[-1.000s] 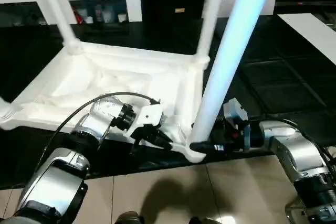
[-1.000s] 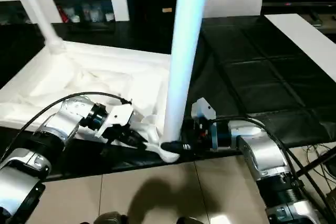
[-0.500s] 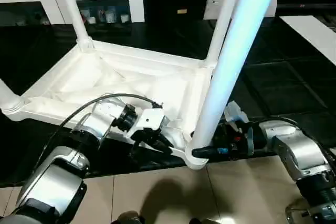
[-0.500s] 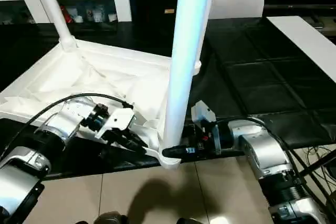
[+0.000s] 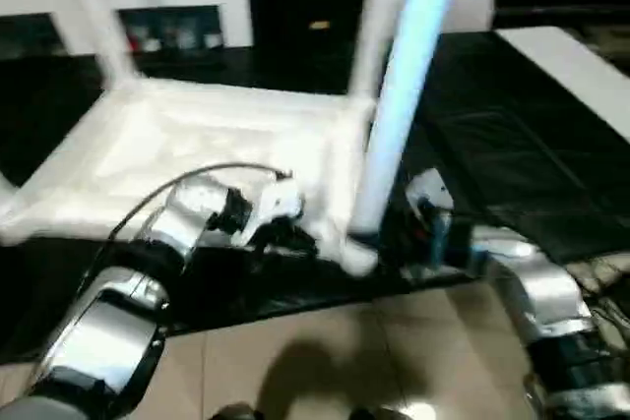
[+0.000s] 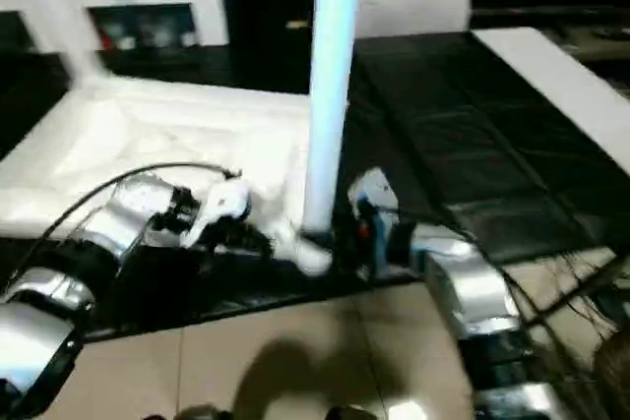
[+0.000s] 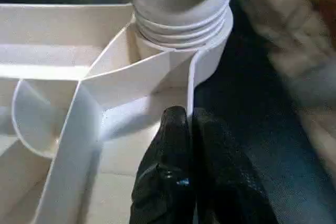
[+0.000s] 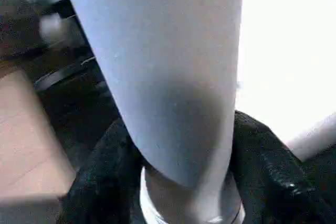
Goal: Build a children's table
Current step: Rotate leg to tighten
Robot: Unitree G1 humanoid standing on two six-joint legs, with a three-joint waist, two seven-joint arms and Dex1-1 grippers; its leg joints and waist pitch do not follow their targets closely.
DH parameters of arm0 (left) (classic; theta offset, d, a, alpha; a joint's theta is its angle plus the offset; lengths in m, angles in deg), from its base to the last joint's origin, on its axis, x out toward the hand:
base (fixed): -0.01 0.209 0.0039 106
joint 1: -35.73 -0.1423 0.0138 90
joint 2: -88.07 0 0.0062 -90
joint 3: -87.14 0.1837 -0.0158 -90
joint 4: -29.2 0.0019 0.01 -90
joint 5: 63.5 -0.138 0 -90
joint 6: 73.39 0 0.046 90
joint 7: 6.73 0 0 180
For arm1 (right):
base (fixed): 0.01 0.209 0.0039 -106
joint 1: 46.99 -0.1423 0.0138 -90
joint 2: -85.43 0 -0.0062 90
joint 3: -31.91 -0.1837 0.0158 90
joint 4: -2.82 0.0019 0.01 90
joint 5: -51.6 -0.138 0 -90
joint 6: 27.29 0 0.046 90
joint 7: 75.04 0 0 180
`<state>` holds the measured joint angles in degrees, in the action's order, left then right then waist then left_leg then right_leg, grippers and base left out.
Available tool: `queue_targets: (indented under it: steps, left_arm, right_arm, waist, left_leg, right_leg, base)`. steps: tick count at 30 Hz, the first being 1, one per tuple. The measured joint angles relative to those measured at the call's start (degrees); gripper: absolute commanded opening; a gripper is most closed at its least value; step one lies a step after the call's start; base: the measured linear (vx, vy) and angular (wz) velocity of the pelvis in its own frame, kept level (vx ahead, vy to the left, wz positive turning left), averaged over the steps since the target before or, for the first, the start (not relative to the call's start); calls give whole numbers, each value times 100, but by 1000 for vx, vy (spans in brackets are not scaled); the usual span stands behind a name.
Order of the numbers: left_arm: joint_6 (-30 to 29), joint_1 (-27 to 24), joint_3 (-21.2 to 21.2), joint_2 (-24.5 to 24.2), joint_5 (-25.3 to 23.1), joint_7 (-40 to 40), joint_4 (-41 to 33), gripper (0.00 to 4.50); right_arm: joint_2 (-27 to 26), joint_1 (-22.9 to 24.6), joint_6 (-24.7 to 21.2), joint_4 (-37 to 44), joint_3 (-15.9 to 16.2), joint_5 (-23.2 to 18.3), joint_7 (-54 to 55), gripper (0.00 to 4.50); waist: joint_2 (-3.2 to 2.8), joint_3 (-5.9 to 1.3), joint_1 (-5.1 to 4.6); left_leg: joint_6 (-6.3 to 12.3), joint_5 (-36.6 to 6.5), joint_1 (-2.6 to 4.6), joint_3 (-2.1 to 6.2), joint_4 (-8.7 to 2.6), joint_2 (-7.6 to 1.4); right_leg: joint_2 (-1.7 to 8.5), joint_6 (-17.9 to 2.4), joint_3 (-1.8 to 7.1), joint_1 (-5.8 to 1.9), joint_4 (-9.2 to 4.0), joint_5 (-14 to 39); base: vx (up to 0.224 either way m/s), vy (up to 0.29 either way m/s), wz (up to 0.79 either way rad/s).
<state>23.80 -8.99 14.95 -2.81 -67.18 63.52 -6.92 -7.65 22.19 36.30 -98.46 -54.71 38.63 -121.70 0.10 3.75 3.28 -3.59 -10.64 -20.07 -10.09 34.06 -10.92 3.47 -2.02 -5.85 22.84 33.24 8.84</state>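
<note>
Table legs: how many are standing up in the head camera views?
3. Near leg at the corner by the right pincer; one behind it; one far left. More may be hidden.

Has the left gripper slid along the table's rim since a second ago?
No. The left gripper still pinches the rim right beside the near corner socket, as before. The head views shifted because the camera moved.
</note>
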Motion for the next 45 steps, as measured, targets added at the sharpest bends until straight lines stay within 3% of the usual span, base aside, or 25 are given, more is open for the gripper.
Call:
queue_targets:
  steps: [4,8,11,14,15,19,20,23,27,36,41,45]
  left_arm:
    - [-579,103,-218,442,-54,-1207,124,0]
    - [-925,173,-346,749,-52,-1892,168,0]
    - [-973,188,-380,801,-57,-2071,167,0]
    - [-971,191,-407,808,-87,-2091,150,0]
    - [-966,192,-407,808,-99,-2091,142,0]
    - [-880,188,-375,789,-155,-2010,97,0]
    - [-737,159,-311,712,-171,-1839,61,0]
    - [-391,34,-233,503,-170,-1431,-50,0]
    - [44,-100,-134,317,-119,-686,-153,0]
    - [534,-204,26,6,98,712,-184,0]
    - [725,-204,126,-86,168,1285,-184,0]
    - [836,-204,195,-190,209,1731,-190,0]
  right_arm:
    - [-688,-559,-155,-556,-330,351,1642,207]
    - [-954,-913,-72,-981,-474,517,2439,207]
    - [-1028,-944,52,-1031,-478,640,2575,276]
    - [-1104,-922,174,-1036,-525,643,2574,285]
    - [-1104,-915,197,-1035,-525,652,2574,312]
    - [-1004,-759,457,-964,-465,660,2325,337]
    - [-859,-682,553,-919,-380,638,2074,364]
    - [-635,-554,710,-856,-245,541,1485,384]
    - [-209,-449,937,-783,-27,448,656,418]
    - [839,-319,911,-446,451,-31,-1623,418]
    - [1063,-321,904,-447,601,-240,-2409,355]
    - [1275,-328,819,-442,724,-338,-2914,335]
  waist:
    - [10,-5,-244]
    - [12,-8,-293]
    - [10,-10,-247]
    - [10,-10,-207]
    - [10,-10,-200]
    - [8,-9,-154]
    - [8,-9,-147]
    - [5,-7,-146]
    - [3,-5,-47]
    - [1,-4,220]
    - [1,-4,302]
    - [1,-4,353]
  left_leg:
    - [1,-1,-6,-4,10,2]
    - [8,-7,-8,0,3,4]
    - [10,-9,-5,1,-20,5]
    - [26,-8,-6,1,-31,4]
    - [28,-9,-5,1,-33,4]
    - [29,-10,-11,0,-41,4]
    - [29,-9,-12,0,-43,4]
    - [30,-9,-11,0,-50,2]
    - [29,-9,-15,0,-47,1]
    - [20,-14,-23,2,-27,1]
    - [19,-15,-25,2,-25,1]
    - [19,-15,-26,2,-26,1]
  right_leg:
    - [1,-1,2,2,-17,0]
    - [1,-5,2,2,-13,-5]
    - [-1,-7,1,3,-8,-9]
    - [-4,-11,1,8,-5,-12]
    - [-4,-10,1,9,-5,-12]
    - [-5,-21,2,20,-7,-18]
    - [-5,-24,2,21,-7,-19]
    - [-7,-38,2,24,-6,-27]
    - [-7,-42,1,24,-7,-29]
    - [-3,-18,2,17,-5,-16]
    - [-3,-18,2,16,-6,-16]
    - [-2,-18,2,15,-6,-16]
  base:
    - [0,0,0]
    - [0,0,0]
    - [0,0,0]
    - [0,0,0]
    - [0,0,0]
    - [0,0,0]
    - [0,0,0]
    - [0,0,0]
    - [0,0,0]
    - [0,0,0]
    - [0,0,0]
    - [0,0,0]
